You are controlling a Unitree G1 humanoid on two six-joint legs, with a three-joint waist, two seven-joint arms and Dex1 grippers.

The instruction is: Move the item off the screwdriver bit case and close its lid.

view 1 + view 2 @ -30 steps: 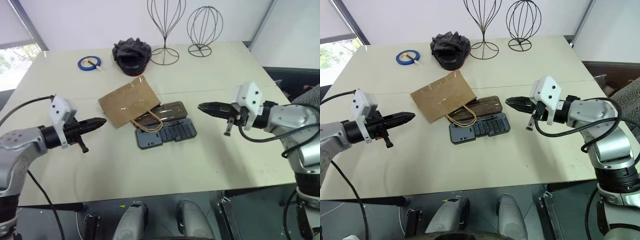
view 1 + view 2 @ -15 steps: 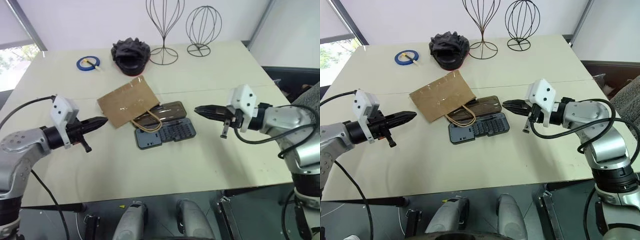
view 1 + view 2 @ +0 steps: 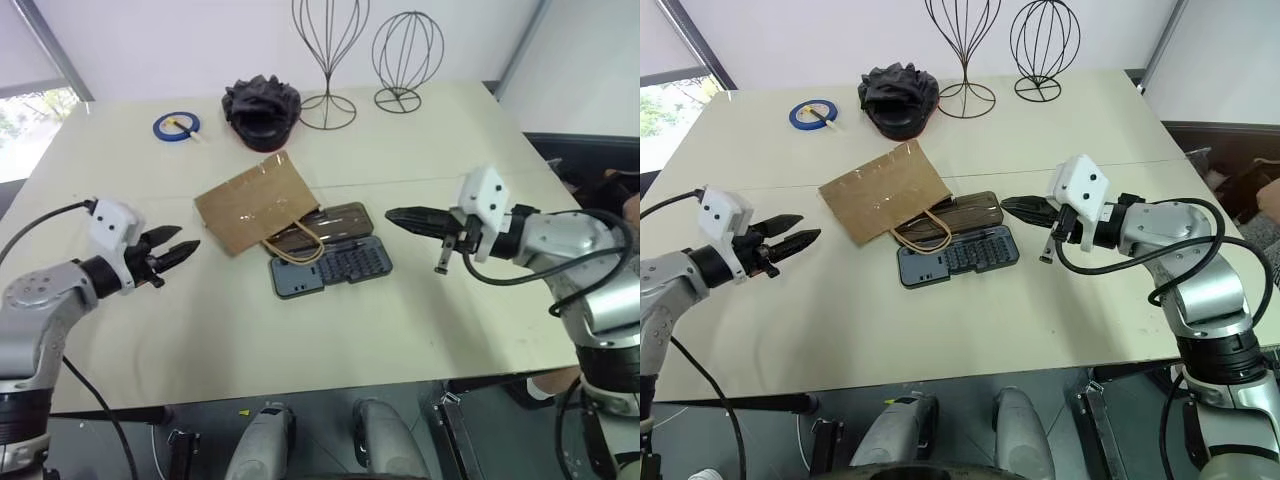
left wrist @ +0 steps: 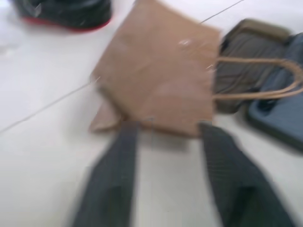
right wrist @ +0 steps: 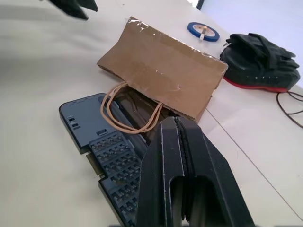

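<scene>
The item, a flat brown paper bag [image 3: 255,202], lies on the table with its looped cord handles [image 3: 295,245] draped over the screwdriver bit case [image 3: 345,268]. The dark grey case lies open, and its smoky brown lid [image 3: 340,220] rests flat behind it, partly under the bag's edge. My left gripper [image 3: 180,241] hovers left of the bag, open and pointing at it; in the left wrist view its fingers [image 4: 113,179] frame the bag's near edge [image 4: 161,80]. My right gripper [image 3: 392,214] is shut and empty, right of the case and above the table.
A blue tape roll [image 3: 177,126] and a crumpled black object [image 3: 262,110] lie at the back of the table. Two wire stands [image 3: 328,60] [image 3: 405,60] rise to the right of them. The table's front edge runs below both arms.
My left gripper has opened its fingers and shifted a little left and down. The right gripper stays shut in the same place. Bag and case have not moved.
</scene>
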